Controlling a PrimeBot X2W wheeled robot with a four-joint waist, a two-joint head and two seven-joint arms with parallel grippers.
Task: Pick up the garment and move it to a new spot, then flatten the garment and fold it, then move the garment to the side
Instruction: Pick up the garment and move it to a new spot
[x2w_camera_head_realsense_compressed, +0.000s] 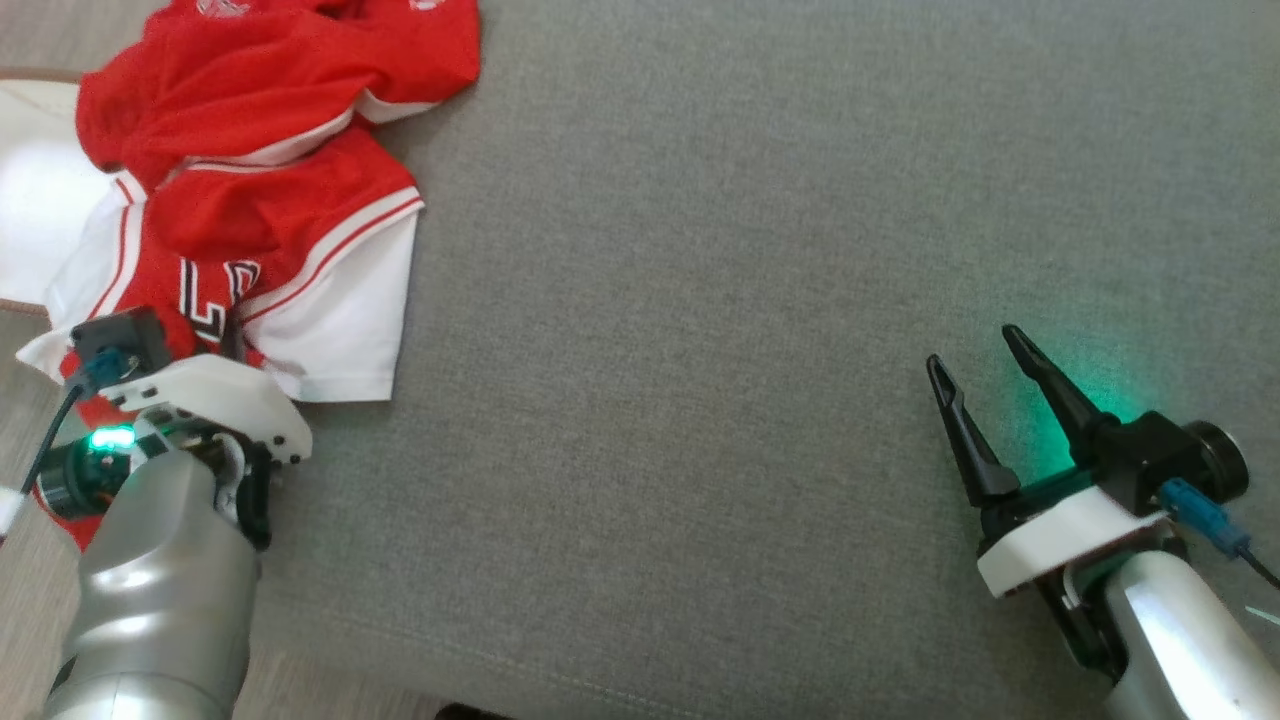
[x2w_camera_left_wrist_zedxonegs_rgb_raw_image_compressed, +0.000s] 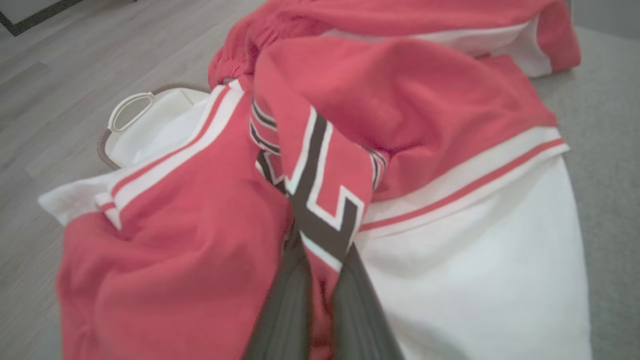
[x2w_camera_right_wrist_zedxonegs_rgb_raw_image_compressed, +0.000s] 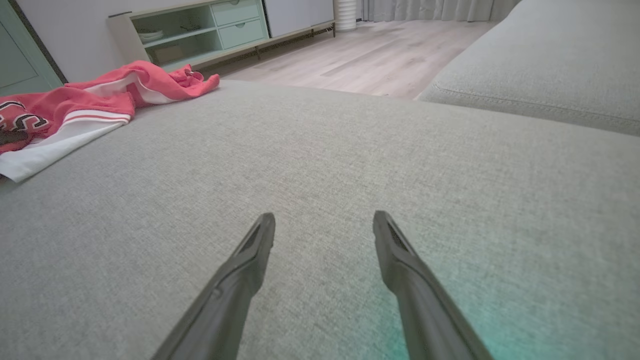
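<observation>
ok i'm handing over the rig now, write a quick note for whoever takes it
Left tool: shut on a fold of the jersey, by its printed number.
Right tool: open, empty, over the couch.
Jersey: crumpled at the couch's left edge, partly hanging off it.
Done: the grasp.
To do: lift and move it, flatten, fold, set aside.

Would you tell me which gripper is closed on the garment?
The left gripper: its fingers pinch the red garment, while the right gripper hangs open, empty.
</observation>
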